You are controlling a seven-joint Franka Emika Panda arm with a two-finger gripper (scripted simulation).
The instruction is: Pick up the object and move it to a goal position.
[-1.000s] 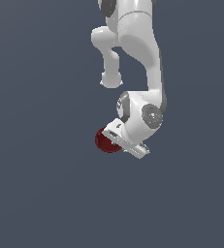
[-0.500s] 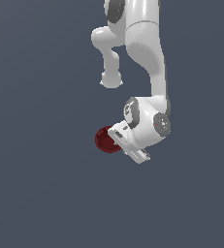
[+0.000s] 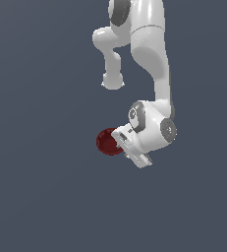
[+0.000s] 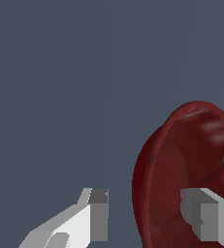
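Flat even light, soft renders (no shadows)

Distant exterior view, close wrist view, shared bowl (image 3: 108, 141).

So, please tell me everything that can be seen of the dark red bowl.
The dark red bowl is glossy and rounded, with a thin rim and pale highlights on its surface. In the wrist view it stands on edge rather than level, filling much of the frame. One of the fingers overlaps the bowl while the other lies clear of its rim, so they seem to straddle the wall; actual contact cannot be confirmed. In the exterior view it sits at the gripper, on that view's left. Nothing else shows around it except the plain grey background.
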